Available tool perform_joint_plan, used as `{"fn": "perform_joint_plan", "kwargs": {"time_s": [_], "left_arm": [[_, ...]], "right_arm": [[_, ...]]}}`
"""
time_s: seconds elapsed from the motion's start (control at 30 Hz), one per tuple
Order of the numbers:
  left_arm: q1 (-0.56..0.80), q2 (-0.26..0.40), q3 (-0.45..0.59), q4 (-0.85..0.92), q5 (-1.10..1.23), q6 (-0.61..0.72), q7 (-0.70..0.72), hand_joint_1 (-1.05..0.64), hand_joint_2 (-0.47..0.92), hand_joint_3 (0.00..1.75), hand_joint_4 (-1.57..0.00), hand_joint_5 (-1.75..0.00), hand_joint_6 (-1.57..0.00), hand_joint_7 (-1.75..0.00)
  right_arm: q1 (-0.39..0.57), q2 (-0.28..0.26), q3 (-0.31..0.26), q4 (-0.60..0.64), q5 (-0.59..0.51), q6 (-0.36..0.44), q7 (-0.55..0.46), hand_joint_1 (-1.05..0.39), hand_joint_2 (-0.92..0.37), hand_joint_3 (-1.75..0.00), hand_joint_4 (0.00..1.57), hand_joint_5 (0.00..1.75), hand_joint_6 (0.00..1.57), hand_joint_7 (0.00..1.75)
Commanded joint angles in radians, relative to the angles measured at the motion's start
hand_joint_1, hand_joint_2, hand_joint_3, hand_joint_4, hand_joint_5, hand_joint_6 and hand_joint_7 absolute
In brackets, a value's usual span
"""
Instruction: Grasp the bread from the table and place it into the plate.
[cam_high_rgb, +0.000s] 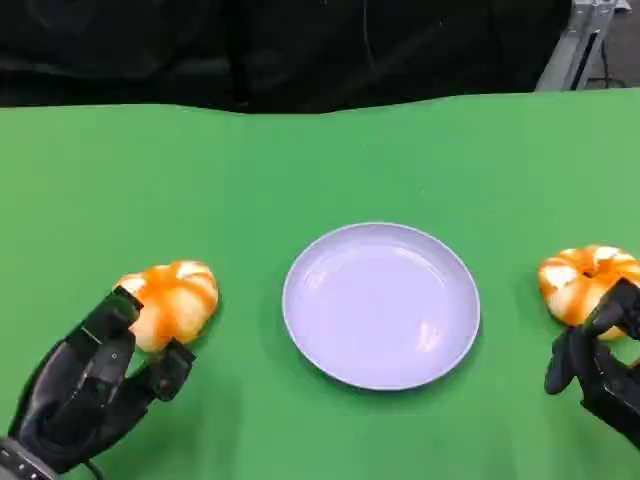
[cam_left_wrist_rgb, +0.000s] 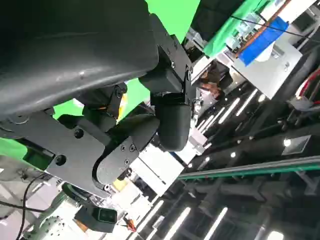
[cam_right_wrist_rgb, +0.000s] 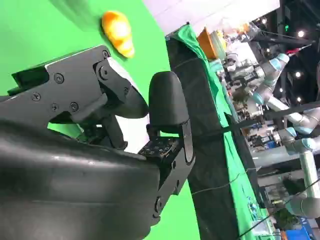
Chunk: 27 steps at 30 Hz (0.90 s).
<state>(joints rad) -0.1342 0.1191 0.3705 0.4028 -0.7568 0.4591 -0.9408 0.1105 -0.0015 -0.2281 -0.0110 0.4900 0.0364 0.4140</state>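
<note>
While the pale lavender plate (cam_high_rgb: 381, 304) sits bare at the middle of the green surface (cam_high_rgb: 300, 160), you have one bread roll on either side of it; the left bread roll (cam_high_rgb: 170, 301) lies well to the left of the plate, orange with pale stripes, and your left hand (cam_high_rgb: 95, 385) is right against its near side, its fingers (cam_high_rgb: 118, 312) spread apart with one fingertip touching the roll's edge, though nothing is gripped; the right bread roll (cam_high_rgb: 582, 280) lies to the right of the plate, near the picture's edge, and your right hand (cam_high_rgb: 600, 355) sits just on its near side, fingers (cam_high_rgb: 612, 312) loosely curled and reaching up to the roll's lower edge, holding nothing that you can see; in the right wrist view the far roll (cam_right_wrist_rgb: 118, 31) shows beyond the plate on the green; beyond the surface's far edge hangs a black curtain (cam_high_rgb: 280, 45).
</note>
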Motion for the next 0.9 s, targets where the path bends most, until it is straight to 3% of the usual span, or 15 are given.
{"fn": "perform_joint_plan", "kwargs": {"time_s": [0.03,0.4,0.6,0.67,0.73,0.8,0.83,0.9], "left_arm": [[-0.002,0.011,0.004,0.005,0.001,-0.008,0.016,-0.21,0.6,1.22,-0.83,-1.75,-0.76,-1.75],[0.009,0.016,0.007,-0.002,-0.005,0.002,0.013,-0.19,0.57,1.25,-0.83,-1.75,-0.77,-1.74],[0.022,0.001,0.006,-0.028,0.019,-0.051,0.038,-0.17,0.56,1.3,-0.84,-1.75,-0.81,-1.63],[0.043,-0.028,-0.001,-0.076,0.076,-0.157,0.102,-0.13,0.51,1.25,-0.82,-1.67,-0.9,-1.28],[0.067,-0.057,-0.014,-0.129,0.148,-0.276,0.175,-0.16,0.53,1.01,-0.79,-1.5,-0.9,-1.04],[0.086,-0.076,-0.03,-0.167,0.208,-0.369,0.231,-0.23,0.72,0.49,-0.75,-1.2,-0.93,-0.69],[0.099,-0.069,-0.056,-0.183,0.325,-0.525,0.273,-0.27,0.78,0.38,-0.72,-1.1,-0.91,-0.59],[0.115,-0.044,-0.098,-0.203,0.519,-0.754,0.346,-0.37,0.88,0.23,-0.69,-0.71,-0.87,-0.26]], "right_arm": [[-0.009,-0.017,-0.009,0.001,0.004,-0.005,-0.005,-0.07,-0.64,-1.1,0.79,1.75,0.69,1.6],[-0.004,-0.019,-0.006,0.001,0.004,-0.013,0.006,-0.09,-0.64,-1.07,0.78,1.75,0.7,1.57],[-0.01,-0.02,-0.007,0.001,0.005,-0.002,-0.003,-0.09,-0.64,-1.06,0.78,1.75,0.7,1.56],[-0.012,-0.019,-0.009,-0.002,0.007,0.001,-0.009,-0.08,-0.64,-1.07,0.79,1.75,0.71,1.56],[-0.013,-0.021,-0.009,0.001,0.011,0.0,-0.003,-0.08,-0.64,-1.07,0.8,1.75,0.72,1.56],[-0.012,-0.021,-0.009,0.003,0.013,-0.002,0.001,-0.08,-0.64,-1.08,0.8,1.75,0.71,1.56],[-0.012,-0.022,-0.009,0.005,0.011,-0.007,0.005,-0.08,-0.64,-1.08,0.8,1.75,0.71,1.56],[-0.012,-0.023,-0.009,0.007,0.008,-0.013,0.007,-0.08,-0.64,-1.08,0.79,1.75,0.71,1.56]]}}
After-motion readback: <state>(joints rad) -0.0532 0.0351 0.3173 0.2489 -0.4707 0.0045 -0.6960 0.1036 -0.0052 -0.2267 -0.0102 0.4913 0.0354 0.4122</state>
